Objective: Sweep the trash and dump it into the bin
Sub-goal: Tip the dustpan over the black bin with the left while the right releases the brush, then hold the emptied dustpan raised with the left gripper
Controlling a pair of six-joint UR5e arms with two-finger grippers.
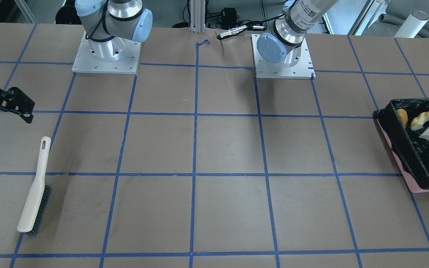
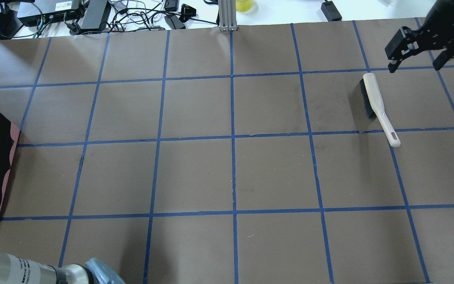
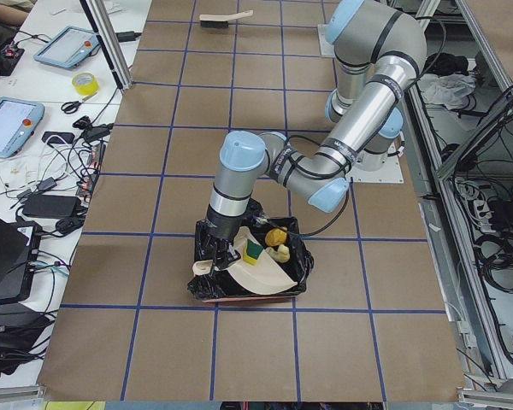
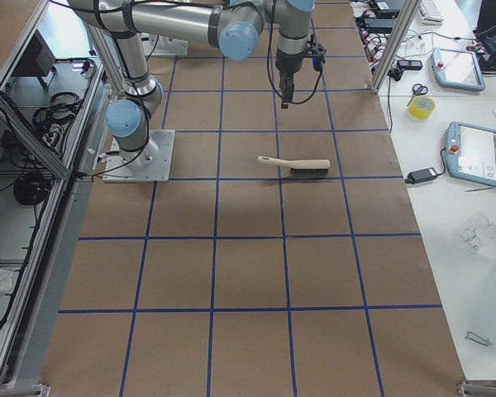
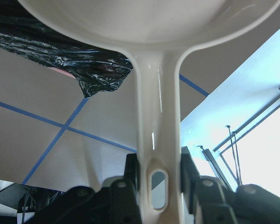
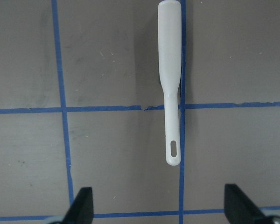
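Three trash items are at the bin [image 1: 404, 149], which stands on the table [image 2: 195, 173] toward the end edge on the robot's left, short of that edge and about midway between the robot's edge and the operators' edge. Bin: pink sides, crinkled glossy black bag liner. Golden-brown potato-like lump [image 1: 402, 117] and pale curved croissant [image 1: 426, 118] lie inside the bin on the liner, close together, just past the lip of the beige dustpan [image 3: 261, 275]. Yellow sponge [image 3: 254, 251], green side showing, sits on the dustpan's tray over the bin; cannot tell if it touches the liner. Dustpan is tilted, mouth down into the bin, handle up and outward. Left gripper [image 5: 159, 163] pinches the dustpan handle by its hang hole, both fingers [image 5: 130, 172] pressed against the handle's sides. Left arm bends down over the bin. Right gripper [image 2: 415, 66] hangs above the table near the hand brush [image 2: 378, 104], not touching it, its fingers spread wide with nothing between them. Hand brush, white handle and dark bristles, lies on its side in the table's right half, nearer the operators' edge than the robot's edge and well short of the right end edge. Its slotted handle end points toward the robot's edge and its bristle end toward the operators' edge. In the right wrist view the handle runs alongside one blue tape line and crosses another. Brush and bin are well apart.
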